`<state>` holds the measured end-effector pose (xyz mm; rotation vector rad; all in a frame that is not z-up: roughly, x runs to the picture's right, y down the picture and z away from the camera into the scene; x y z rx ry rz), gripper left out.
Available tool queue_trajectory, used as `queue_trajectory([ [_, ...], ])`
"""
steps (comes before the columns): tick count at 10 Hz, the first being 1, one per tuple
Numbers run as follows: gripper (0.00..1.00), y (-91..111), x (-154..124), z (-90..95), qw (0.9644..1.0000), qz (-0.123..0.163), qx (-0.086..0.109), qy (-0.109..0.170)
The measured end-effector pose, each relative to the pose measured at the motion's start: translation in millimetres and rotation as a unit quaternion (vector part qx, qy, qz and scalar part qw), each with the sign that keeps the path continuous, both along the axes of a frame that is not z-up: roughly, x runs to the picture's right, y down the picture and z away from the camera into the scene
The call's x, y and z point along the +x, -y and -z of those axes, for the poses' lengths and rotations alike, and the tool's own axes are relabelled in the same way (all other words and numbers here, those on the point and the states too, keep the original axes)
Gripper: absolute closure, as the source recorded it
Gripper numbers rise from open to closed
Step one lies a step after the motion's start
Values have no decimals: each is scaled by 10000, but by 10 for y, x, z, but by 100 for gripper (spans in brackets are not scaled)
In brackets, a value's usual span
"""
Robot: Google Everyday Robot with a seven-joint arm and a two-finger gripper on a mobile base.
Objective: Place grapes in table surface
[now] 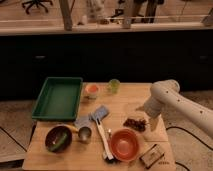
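Tool (151, 123), grip state unreadable, hangs beside the grapes (135, 123) near the table's (130, 97) right edge

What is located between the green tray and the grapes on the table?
In the camera view, a blue sponge lies between the green tray and the grapes. The gripper is beside the grapes.

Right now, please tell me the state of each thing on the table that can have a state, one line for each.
gripper: low over the table's right side, just right of the grapes.
grapes: lying on the table surface.
green tray: upright, empty.
orange bowl: upright, empty.
dark bowl: upright, holds a green item.
metal cup: upright.
green cup: upright.
white brush: lying flat.
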<state>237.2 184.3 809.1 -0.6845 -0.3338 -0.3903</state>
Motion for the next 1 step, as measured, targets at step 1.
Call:
queue_trajectory([
  [1, 20, 0, 0, 0, 10000, 0, 0, 0],
])
